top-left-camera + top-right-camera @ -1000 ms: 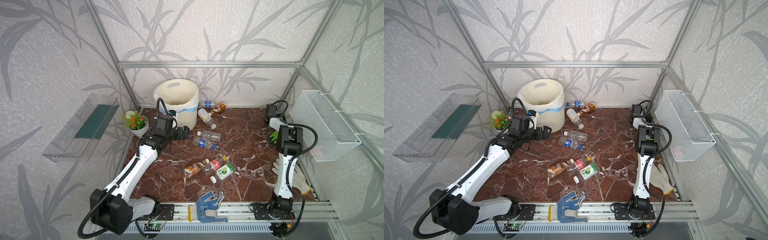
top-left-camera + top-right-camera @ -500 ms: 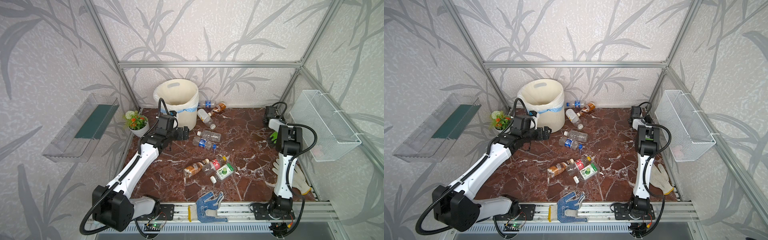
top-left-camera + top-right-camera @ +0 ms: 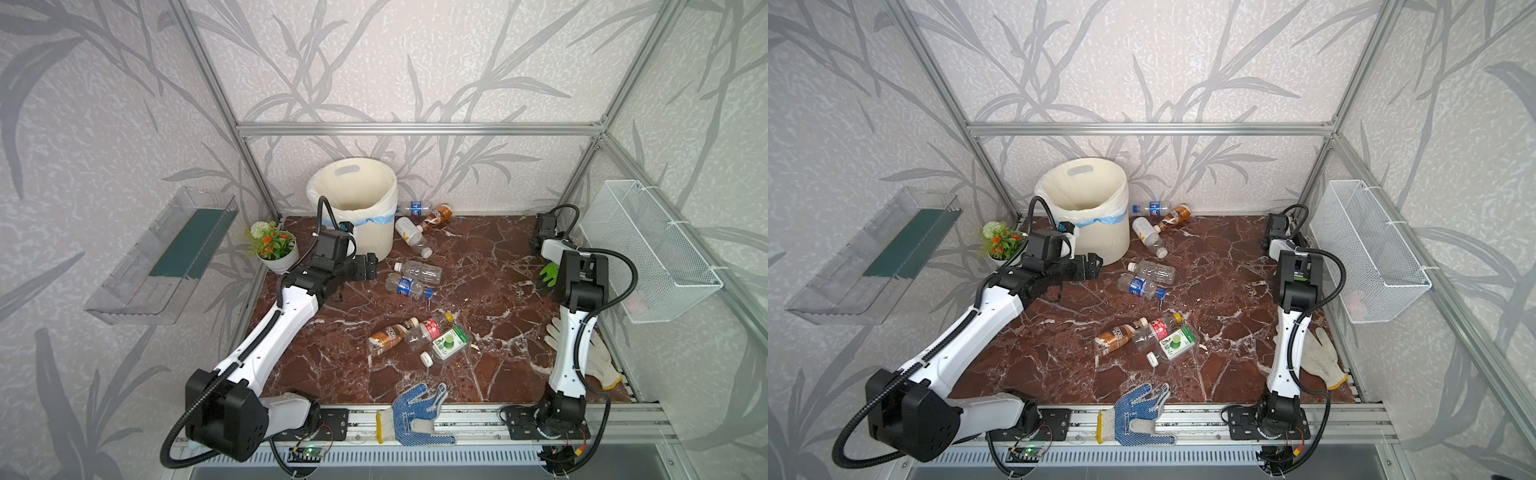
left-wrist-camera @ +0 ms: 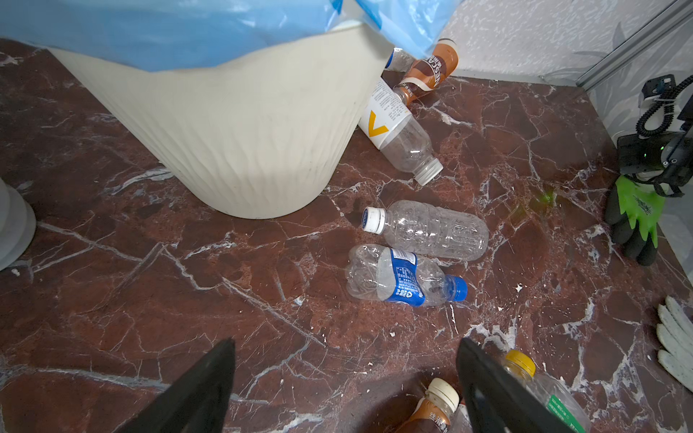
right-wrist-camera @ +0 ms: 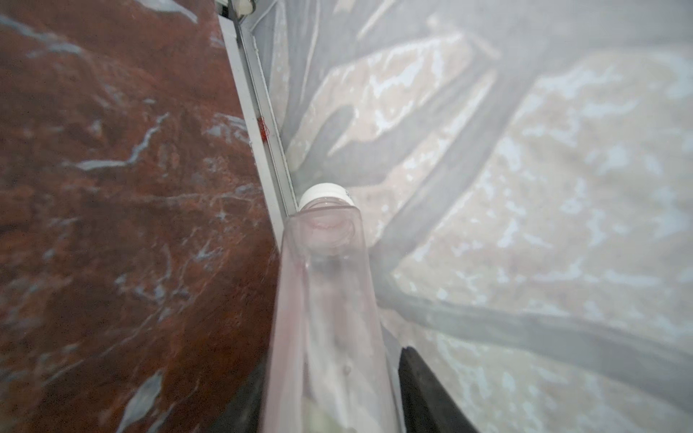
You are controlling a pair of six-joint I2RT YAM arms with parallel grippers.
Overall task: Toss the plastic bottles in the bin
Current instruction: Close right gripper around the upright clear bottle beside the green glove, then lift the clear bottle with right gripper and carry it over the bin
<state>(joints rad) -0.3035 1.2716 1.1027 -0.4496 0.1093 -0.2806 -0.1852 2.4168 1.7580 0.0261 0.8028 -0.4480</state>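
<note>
Right gripper (image 5: 330, 375) has just closed on a clear white-capped bottle (image 5: 326, 262) at the far right corner, by the wall rail (image 5: 258, 123). I judge a long carry next, since the bin (image 3: 353, 183) stands well apart. Left gripper (image 4: 345, 345) hangs wide open and empty beside it.

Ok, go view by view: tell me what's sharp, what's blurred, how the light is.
Both top views: sharp and evenly lit, only soft shadows by the bin, no strong glare. Left wrist view: crisp on the blue-label bottle; the left claw is dark, slightly soft. Right wrist view: hazy throughout, marble floor and wall smeared, the clear bottle too close to focus, its white cap clearest.
</note>
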